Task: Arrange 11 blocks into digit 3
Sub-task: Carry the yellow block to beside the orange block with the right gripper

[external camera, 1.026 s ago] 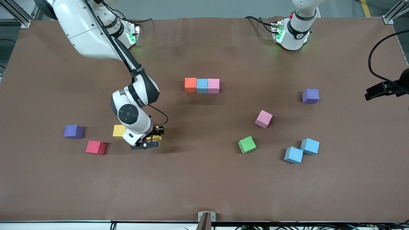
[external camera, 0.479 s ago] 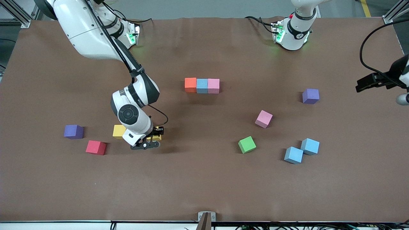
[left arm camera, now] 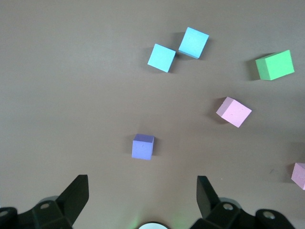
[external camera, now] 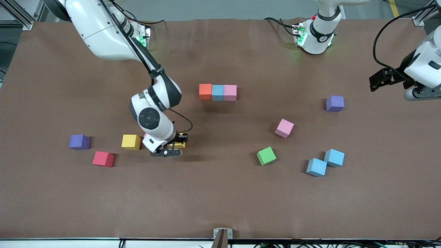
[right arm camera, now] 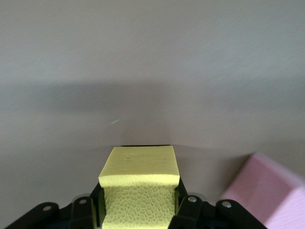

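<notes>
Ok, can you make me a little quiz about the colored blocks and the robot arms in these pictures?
1. True or false: the right gripper is shut on a yellow block.
2. Which block sits in the middle of the row of three? A) green B) light blue C) red
3. Fill in: the left gripper hangs open over a ______ block.

Key
1. True.
2. B, the light blue block, between the orange block and a pink block.
3. Purple; the purple block.

Matt, pebbled foam yellow block [right arm camera: 139, 191]; smooth brown table [external camera: 220, 199]
</notes>
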`<act>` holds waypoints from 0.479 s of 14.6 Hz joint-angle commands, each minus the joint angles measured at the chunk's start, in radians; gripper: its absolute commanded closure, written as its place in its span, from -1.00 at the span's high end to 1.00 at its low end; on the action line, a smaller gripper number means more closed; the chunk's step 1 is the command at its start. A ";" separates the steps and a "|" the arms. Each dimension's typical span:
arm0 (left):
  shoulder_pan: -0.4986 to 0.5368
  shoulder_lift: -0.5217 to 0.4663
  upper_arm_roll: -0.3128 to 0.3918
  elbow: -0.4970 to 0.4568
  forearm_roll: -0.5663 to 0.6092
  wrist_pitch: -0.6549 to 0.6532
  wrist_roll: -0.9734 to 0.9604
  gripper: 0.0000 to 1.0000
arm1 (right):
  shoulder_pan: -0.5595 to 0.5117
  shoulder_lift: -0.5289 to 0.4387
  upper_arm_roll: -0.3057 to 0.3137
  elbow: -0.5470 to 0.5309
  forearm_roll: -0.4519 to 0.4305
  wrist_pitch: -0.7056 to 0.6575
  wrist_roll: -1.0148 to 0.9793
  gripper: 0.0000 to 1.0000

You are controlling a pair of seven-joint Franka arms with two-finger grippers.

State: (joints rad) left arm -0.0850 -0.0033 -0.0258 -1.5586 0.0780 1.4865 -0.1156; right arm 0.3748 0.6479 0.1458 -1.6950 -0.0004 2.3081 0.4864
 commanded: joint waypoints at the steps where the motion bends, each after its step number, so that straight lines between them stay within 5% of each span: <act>1: -0.013 -0.072 0.023 -0.084 -0.029 0.043 0.034 1.00 | 0.065 -0.016 -0.002 0.000 0.080 -0.028 0.056 -0.12; 7: -0.007 -0.052 0.021 -0.075 -0.066 0.047 0.036 1.00 | 0.168 -0.068 -0.002 -0.083 0.080 -0.039 0.095 -0.12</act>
State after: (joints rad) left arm -0.0912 -0.0450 -0.0132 -1.6209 0.0337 1.5185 -0.0996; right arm 0.5268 0.6358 0.1498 -1.7071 0.0617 2.2658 0.5864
